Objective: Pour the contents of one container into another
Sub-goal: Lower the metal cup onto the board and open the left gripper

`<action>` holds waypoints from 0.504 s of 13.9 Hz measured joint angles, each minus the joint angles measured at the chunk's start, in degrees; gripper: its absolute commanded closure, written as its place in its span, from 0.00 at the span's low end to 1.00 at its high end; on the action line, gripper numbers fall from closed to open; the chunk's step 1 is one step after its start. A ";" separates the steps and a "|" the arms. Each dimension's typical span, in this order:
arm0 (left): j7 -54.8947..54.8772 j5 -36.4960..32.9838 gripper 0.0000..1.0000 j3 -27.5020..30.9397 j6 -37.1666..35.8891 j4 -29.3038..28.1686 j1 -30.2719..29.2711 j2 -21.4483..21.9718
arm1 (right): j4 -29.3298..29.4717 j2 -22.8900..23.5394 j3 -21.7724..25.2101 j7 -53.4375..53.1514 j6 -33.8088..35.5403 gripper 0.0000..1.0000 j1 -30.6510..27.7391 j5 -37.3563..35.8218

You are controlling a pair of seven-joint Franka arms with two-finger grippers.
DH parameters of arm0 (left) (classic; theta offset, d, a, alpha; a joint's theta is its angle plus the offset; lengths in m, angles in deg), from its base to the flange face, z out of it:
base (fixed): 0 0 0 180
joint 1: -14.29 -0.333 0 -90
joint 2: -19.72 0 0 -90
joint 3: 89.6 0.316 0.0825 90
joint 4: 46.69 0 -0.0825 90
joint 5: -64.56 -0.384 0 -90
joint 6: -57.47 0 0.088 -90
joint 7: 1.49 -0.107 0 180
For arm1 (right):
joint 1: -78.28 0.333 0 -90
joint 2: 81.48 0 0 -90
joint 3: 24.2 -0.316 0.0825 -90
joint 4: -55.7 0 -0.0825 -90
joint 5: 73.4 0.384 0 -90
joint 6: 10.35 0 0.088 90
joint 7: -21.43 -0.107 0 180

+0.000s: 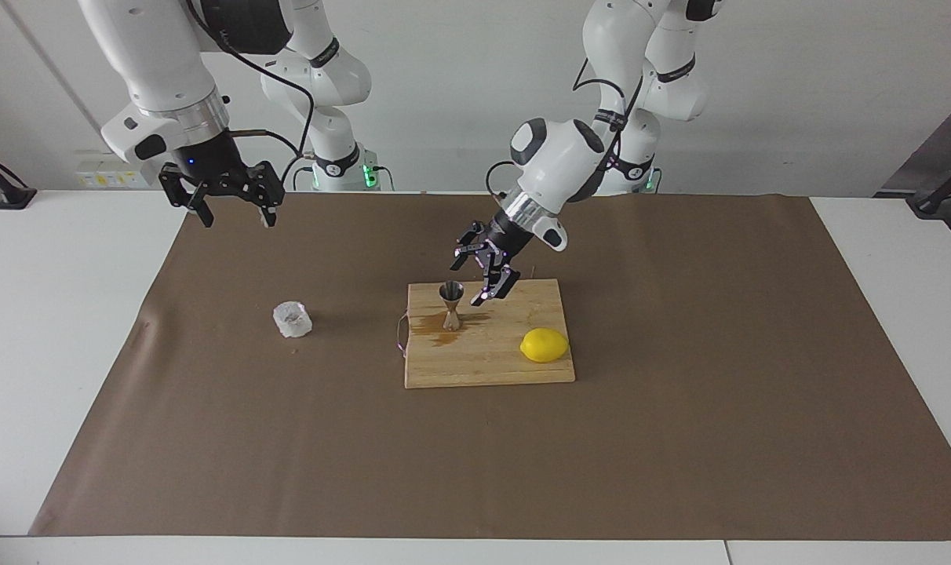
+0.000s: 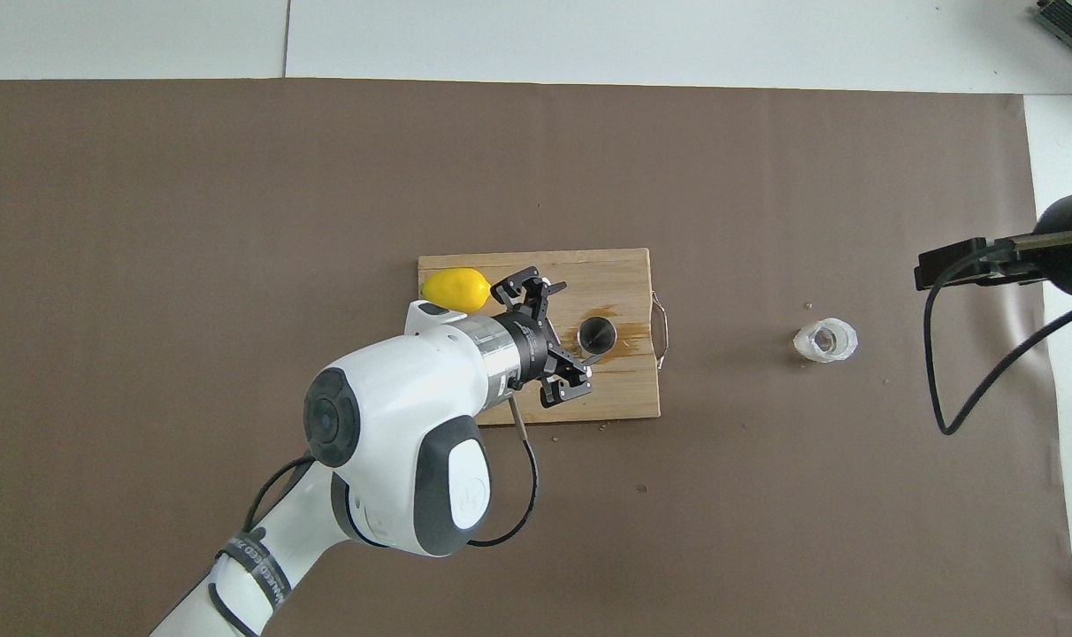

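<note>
On the wooden cutting board (image 1: 491, 361) at the middle of the brown mat (image 1: 679, 439), the steel jigger (image 1: 451, 304) stands upright on its narrow-waisted body, free of any grip. A brown wet stain (image 1: 440, 335) spreads on the wood around its foot. Seen from overhead, with the board as the dial, the jigger (image 2: 597, 333) lies toward 3 o'clock and the lemon (image 2: 455, 289) toward 10 o'clock, well apart. The left gripper (image 1: 482, 271) hangs in the air over the board, beside the jigger and clear of it, with its fingers spread wide and nothing between them. Off the board, toward the right arm's end of the table, the clear faceted tumbler (image 1: 292, 319) stands upright on the mat, at 3 o'clock from the jigger in the overhead view (image 2: 825, 341). The right gripper (image 1: 233, 209) waits raised over the mat's edge at the right arm's end, fingers parted and empty, well apart from the tumbler. A thin wire handle (image 2: 662, 329) projects from the board's short edge that faces the tumbler.
</note>
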 measured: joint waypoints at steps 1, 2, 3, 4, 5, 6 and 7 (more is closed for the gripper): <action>-0.04 -4.41 0.00 0.13 -5.02 1.32 -2.26 1.07 | -1.07 -0.29 0.04 2.51 -1.37 0.00 -0.07 0.00; -0.09 -9.13 0.00 0.23 -9.75 2.95 -4.44 1.69 | -2.59 -0.76 0.07 4.70 -2.99 0.00 -0.11 0.00; -0.53 -14.44 0.00 0.29 -14.47 4.78 -6.62 1.98 | -4.44 -1.35 0.08 6.86 -4.50 0.00 -0.12 0.00; -2.04 -20.00 0.00 0.34 -19.19 6.70 -8.57 2.01 | -6.29 -1.94 0.08 10.00 -5.71 0.00 -0.11 0.00; -4.99 -23.92 0.00 0.39 -22.97 8.13 -9.80 2.01 | -7.60 -2.32 0.08 14.20 -6.60 0.00 -0.11 0.00; -8.69 -26.16 0.00 0.62 -25.84 9.02 -10.43 2.01 | -8.60 -2.54 0.10 18.73 -7.58 0.00 -0.12 0.00; -13.28 -27.24 0.00 1.28 -28.22 9.49 -10.95 2.01 | -9.53 -2.61 0.12 23.20 -8.27 0.00 -0.16 0.00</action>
